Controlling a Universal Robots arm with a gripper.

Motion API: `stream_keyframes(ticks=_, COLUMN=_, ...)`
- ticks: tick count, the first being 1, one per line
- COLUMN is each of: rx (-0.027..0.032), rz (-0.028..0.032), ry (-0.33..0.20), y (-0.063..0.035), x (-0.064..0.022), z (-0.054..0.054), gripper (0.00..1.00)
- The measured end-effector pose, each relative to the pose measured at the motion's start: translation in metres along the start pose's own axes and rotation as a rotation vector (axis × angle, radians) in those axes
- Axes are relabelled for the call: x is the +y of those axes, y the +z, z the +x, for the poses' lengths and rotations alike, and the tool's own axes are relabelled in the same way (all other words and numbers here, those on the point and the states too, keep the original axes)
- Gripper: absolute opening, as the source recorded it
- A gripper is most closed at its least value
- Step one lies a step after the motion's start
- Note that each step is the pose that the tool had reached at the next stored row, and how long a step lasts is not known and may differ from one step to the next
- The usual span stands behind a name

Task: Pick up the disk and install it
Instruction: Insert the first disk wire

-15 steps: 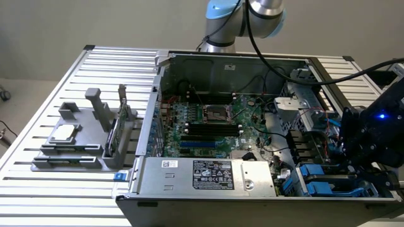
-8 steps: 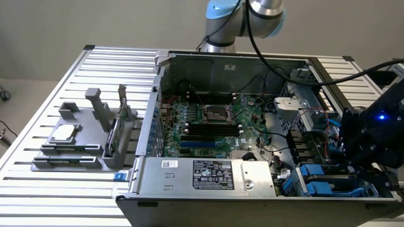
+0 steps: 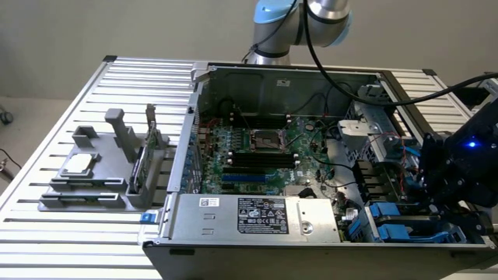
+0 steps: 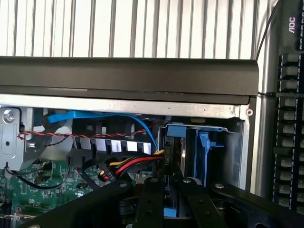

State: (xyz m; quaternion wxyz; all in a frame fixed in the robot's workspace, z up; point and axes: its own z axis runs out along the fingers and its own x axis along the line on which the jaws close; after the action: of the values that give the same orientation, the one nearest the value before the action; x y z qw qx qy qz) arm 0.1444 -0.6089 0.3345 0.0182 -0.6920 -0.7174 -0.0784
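The gripper [image 4: 166, 197] is positioned at the drive bay [image 3: 404, 224] in the case's [image 3: 257, 256] front corner, at the exterior view's right. Its fingers [image 4: 151, 199] are set narrow, apparently clamped on the disk [image 4: 167, 156], which is seated edgewise beside the blue rail [image 4: 205, 156]. For a sound seating, the disk should be kept square to the bay and the cables [image 4: 128, 166] left unpinched.

Cut off at the exterior view's right edge: gripper [image 3: 459, 219], its jaws sunk behind the computer case [image 3: 311, 242] wall. Mostly hidden in the bay: disk [image 4: 175, 156], just blue rails showing. Keyboard [image 4: 289, 118] cropped; label print unreadable.
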Motion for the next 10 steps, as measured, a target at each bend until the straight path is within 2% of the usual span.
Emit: stream_keyframes(ticks=10, rx=0.0001, rz=0.0000, ry=0.000, y=0.0030, x=-0.0001, z=-0.0004, gripper=0.18)
